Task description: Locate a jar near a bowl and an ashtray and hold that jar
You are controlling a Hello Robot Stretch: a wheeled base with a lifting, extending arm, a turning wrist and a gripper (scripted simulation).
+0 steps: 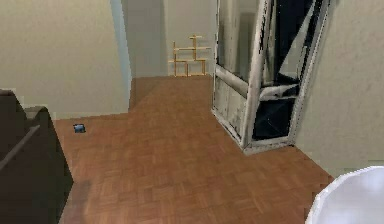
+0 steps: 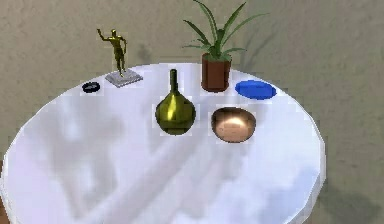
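On the round white table (image 2: 120, 170) stands an olive-green, round-bellied vessel with a narrow neck (image 2: 174, 108), jar-like in shape, near the table's middle. Just right of it sits a copper-coloured bowl (image 2: 233, 124). A small dark ring-shaped dish (image 2: 91, 87), possibly the ashtray, lies at the table's far left, beside a golden figure statue on a grey base (image 2: 119, 55). The table's white rim (image 1: 352, 198) also shows at the forward view's bottom right corner.
A potted plant in a brown pot (image 2: 216, 62) and a flat blue plate (image 2: 256, 90) stand at the table's back. In the forward view a dark sofa (image 1: 28, 160) lies at the left, a white-framed glass cabinet (image 1: 262, 75) at the right, a yellow shelf (image 1: 190, 57) beyond open wooden floor.
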